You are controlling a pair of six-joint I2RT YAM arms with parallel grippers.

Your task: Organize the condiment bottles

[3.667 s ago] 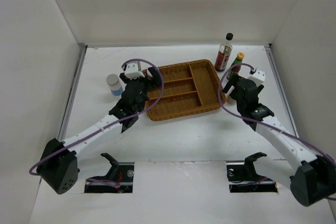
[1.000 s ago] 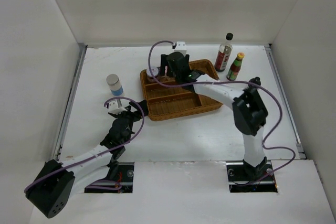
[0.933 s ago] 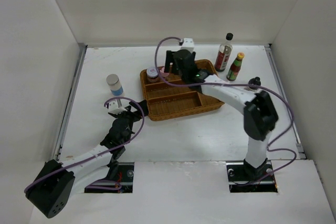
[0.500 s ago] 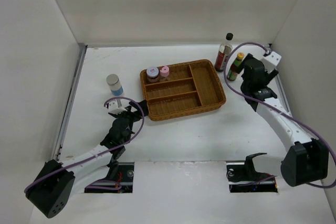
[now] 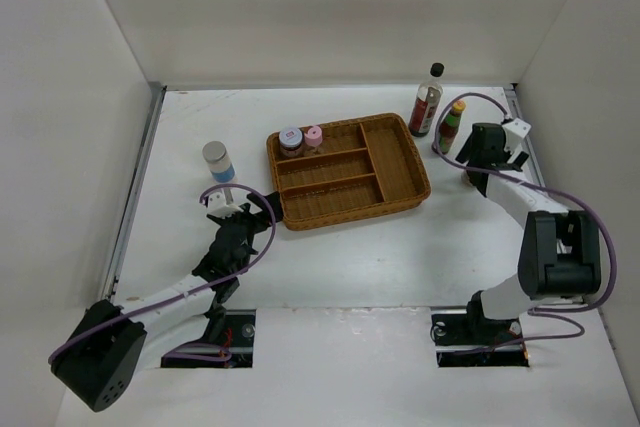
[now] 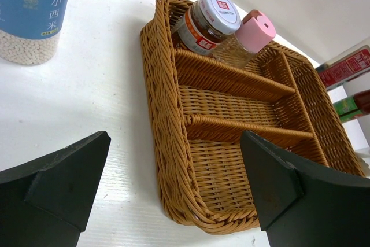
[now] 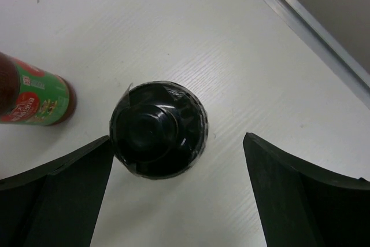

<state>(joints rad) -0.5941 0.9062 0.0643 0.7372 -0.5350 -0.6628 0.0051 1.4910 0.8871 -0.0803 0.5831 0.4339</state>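
Right tool (image 7: 176, 180) spread wide above the black-topped shaker (image 7: 156, 137) on the desk (image 7: 173, 27); yellow-capped sauce bottle (image 7: 34, 99) stands just beside it. Left tool (image 6: 173, 195) wide, empty, facing wicker tray (image 6: 159, 120) (purple-white-topped shaker (image 6: 205, 21) and pink-topped shaker (image 6: 248, 36) in one compartment).

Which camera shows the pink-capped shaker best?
The left wrist view: the pink-capped shaker appears close, beside the white-topped shaker in the wicker tray. Top external shows it small from above; right wrist misses it.
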